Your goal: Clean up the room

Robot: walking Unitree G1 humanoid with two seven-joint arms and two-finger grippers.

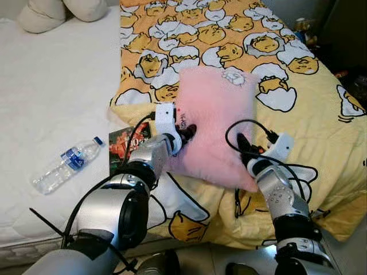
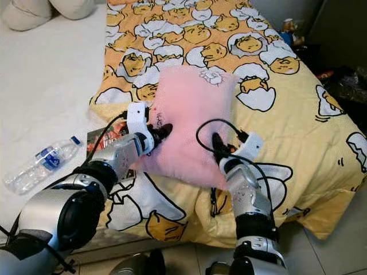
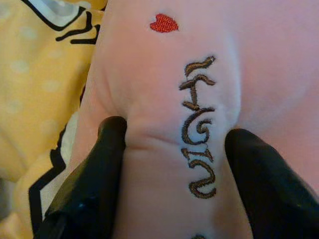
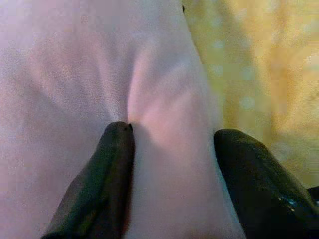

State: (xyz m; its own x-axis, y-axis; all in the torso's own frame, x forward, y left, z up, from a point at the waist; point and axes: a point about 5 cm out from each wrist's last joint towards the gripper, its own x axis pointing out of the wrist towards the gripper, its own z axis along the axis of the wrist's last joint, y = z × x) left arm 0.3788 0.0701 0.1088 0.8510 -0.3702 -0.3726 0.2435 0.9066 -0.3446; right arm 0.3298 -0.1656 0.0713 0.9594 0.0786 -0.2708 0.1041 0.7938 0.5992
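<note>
Gripping the pink pillow (image 1: 212, 123) near the bed's (image 1: 51, 103) foot edge: left gripper (image 3: 174, 144) and right gripper (image 4: 172, 144) each pinch fabric, apparently firmly. Next: lift together toward the headboard.

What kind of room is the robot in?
Most likely a bedroom. There is a bed with a white mattress, a yellow cartoon-print blanket spread over it, and a pink pillow that the left gripper and right gripper both pinch.

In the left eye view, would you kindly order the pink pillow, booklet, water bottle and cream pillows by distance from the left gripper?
1. Pink pillow: pinched by the left gripper.
2. Booklet: just left, on the mattress.
3. Water bottle: farther left.
4. Cream pillows: far top-left corner.
</note>
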